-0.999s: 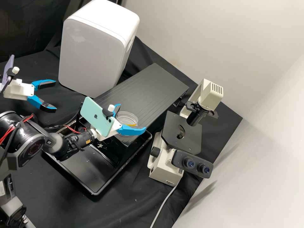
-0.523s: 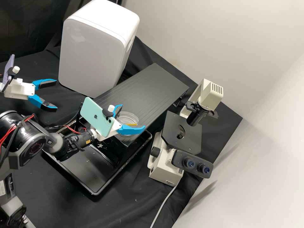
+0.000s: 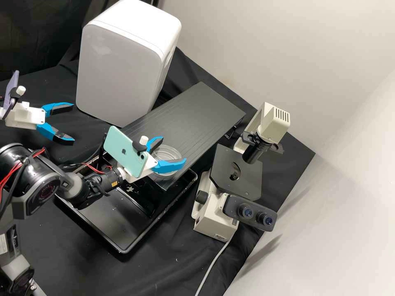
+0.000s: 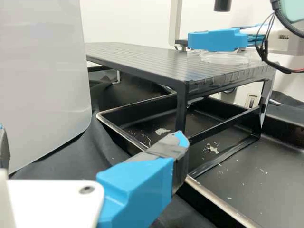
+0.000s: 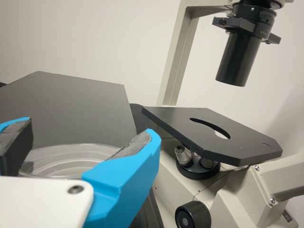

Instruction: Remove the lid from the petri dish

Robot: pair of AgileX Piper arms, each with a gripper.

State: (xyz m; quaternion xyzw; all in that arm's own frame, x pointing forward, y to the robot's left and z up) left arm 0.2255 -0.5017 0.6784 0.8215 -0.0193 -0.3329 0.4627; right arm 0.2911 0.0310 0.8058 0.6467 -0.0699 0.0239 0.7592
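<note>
The dish (image 5: 57, 166), lid (image 3: 166, 153) on, was found at the near end of the rack (image 3: 193, 111), straddled for grasping by the part-open right gripper (image 3: 170, 150), nothing gripped; closure on the lid, then a level lift, was judged needed.

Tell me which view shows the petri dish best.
The right wrist view: the petri dish sits close up, its clear rim plain. The high view shows it small on the black rack, partly behind the right tool. The left wrist view shows it far off, side-on.
</note>
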